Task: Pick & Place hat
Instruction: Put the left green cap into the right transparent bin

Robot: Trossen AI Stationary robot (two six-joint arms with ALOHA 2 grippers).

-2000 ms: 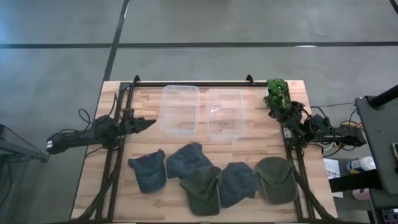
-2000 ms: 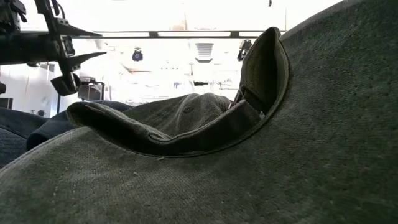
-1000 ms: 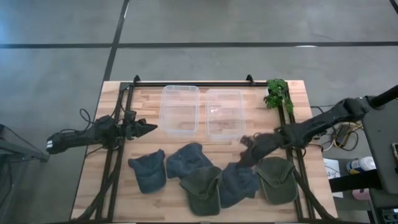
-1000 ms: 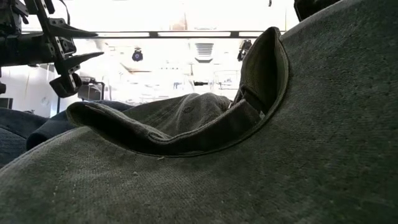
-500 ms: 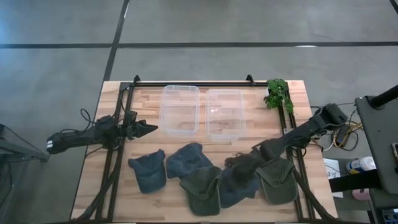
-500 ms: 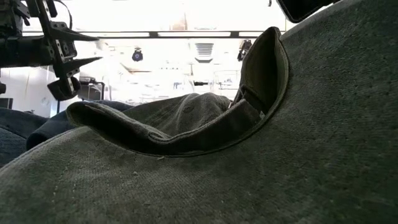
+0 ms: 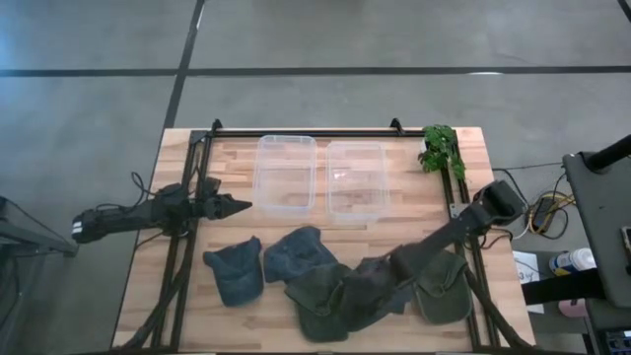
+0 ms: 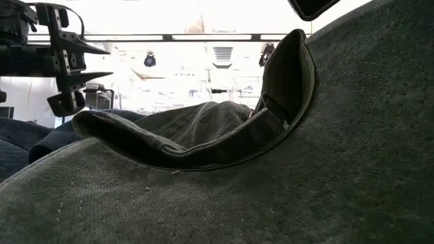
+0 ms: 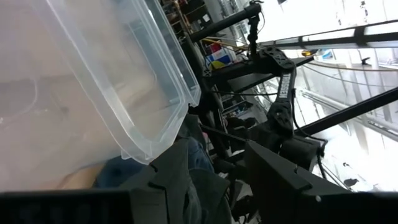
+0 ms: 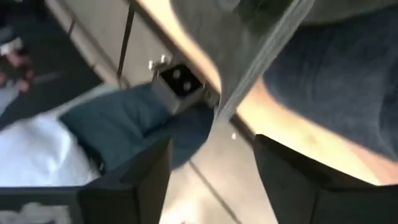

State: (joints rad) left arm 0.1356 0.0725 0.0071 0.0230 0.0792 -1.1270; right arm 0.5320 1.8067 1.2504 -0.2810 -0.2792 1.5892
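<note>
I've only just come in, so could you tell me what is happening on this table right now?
The right arm reaches across the front of the wooden table, its right gripper low over the row of caps, at a blue cap between two green ones. Nothing is lifted yet. The left gripper waits beside the two clear bins, both of which look empty. A small green plant stands at the back right corner.

Surface: pale wooden plank surface [image 7: 227, 325], edged by a black metal frame [image 7: 296, 131].
Plant: small leafy green plant [image 7: 441, 149], at 2 o'clock near the corner.
Floor: grey concrete floor [image 7: 89, 108] with dark seams.
</note>
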